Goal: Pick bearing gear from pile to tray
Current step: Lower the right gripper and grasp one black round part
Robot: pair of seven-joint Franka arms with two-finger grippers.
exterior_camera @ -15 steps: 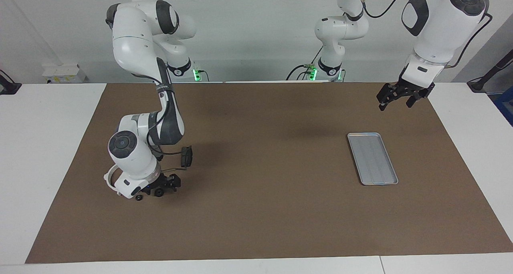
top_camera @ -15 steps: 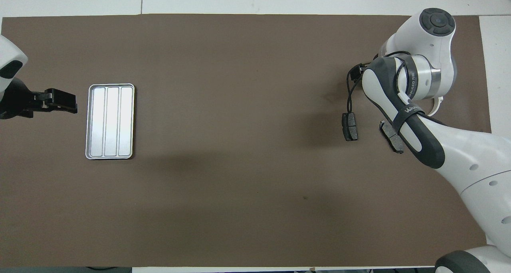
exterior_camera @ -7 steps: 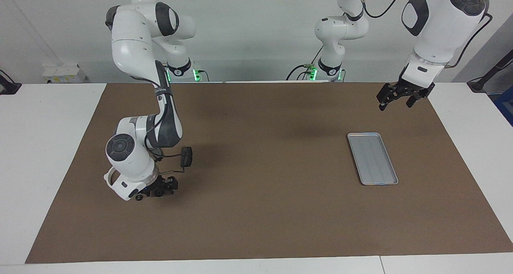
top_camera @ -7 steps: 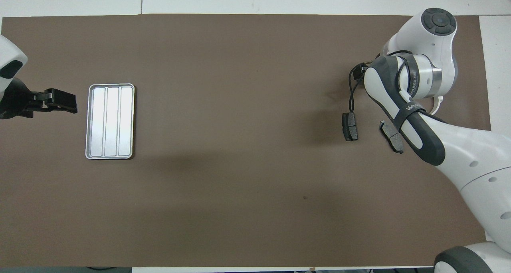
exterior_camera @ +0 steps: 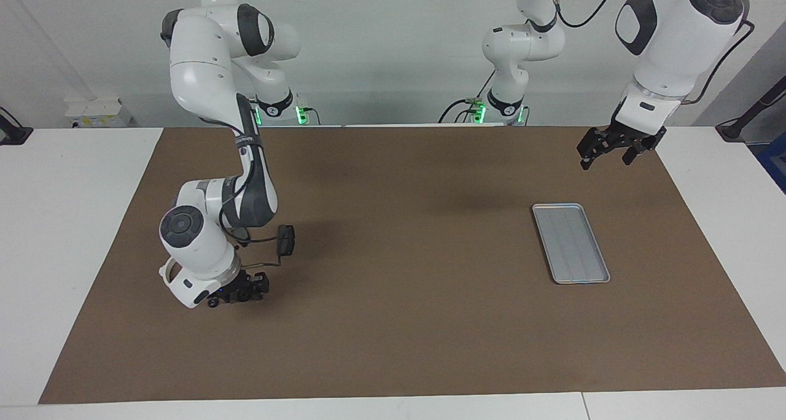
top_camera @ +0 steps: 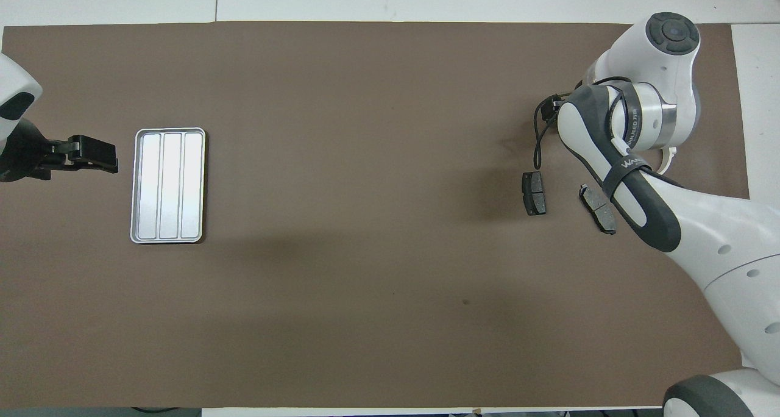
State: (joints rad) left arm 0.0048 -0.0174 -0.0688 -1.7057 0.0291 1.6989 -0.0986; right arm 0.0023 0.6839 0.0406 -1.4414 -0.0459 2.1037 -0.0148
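Though partly hidden, brake pads point(top_camera: 534, 192) flank arm point(top_camera: 615, 161) — apparently.

Bright, even light falls from above. The brown mat point(exterior_camera: 405, 266) carries soft, diffuse shadows, the broadest toward the middle of it. In the overhead view the tray point(top_camera: 168, 185) glares pale silver, nearly washed out. Both views are sharp, with no visible blur or edge distortion.
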